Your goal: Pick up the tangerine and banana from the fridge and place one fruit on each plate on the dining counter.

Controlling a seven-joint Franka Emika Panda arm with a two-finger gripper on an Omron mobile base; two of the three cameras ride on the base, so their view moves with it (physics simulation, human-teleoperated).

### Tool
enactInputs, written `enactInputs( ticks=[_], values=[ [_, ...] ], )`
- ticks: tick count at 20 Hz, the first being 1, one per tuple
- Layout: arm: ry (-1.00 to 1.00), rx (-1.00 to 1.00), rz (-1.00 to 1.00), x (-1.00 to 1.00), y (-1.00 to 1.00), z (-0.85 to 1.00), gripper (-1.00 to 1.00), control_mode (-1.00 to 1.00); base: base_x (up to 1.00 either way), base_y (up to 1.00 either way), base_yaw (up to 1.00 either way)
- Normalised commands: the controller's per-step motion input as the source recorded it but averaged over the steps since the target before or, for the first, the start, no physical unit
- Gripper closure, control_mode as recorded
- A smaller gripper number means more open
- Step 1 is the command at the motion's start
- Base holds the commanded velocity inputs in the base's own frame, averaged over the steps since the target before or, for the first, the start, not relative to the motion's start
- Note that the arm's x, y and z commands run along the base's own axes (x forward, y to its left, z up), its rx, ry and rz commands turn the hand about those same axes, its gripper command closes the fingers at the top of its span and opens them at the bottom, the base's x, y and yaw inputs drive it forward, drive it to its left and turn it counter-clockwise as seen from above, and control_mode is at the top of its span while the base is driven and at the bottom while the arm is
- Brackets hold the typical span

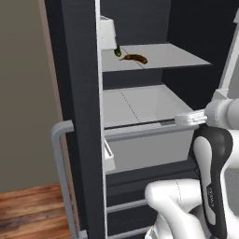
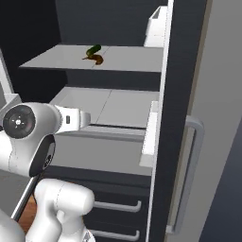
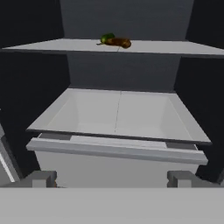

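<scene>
The fridge stands open, its black door swung to the side with a long grey bar handle on the outer face. Inside, a light grey shelf runs across the upper part, and the banana lies on it, near the middle of the shelf. It is dark brown-orange and lies flat, its length running roughly along the shelf's front edge. A small dark green item sits just behind the banana's left end, so close that the two look to be touching, though I cannot tell for sure. Below the shelf a light grey drawer is pulled partly out, its front edge standing forward of the fridge body. The gripper is held level in front of that drawer's front edge, lower than the shelf and well apart from the banana. Its two fingertips stand spread wide with nothing between them. The white arm reaches in from the right of the left base view.
</scene>
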Motion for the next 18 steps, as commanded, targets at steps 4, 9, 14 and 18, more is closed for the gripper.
enactInputs(
  ticks=[4, 9, 14, 18],
  values=[
    [0.00, 0.00, 0.00, 0.00, 0.00, 0.00, -1.00, 1.00, 0.94, 0.09, 0.00],
    [0.00, 0.00, 0.00, 0.00, 0.00, 0.00, -1.00, 1.00, 0.93, 0.08, 0.00],
    [0.00, 0.00, 0.02, 0.35, 0.00, 0.23, -1.00, -1.00, 0.32, 0.01, 0.00],
    [-0.01, -0.04, 0.01, 0.60, -0.01, 0.72, -1.00, -1.00, 0.00, 0.00, 0.00]
  ],
)
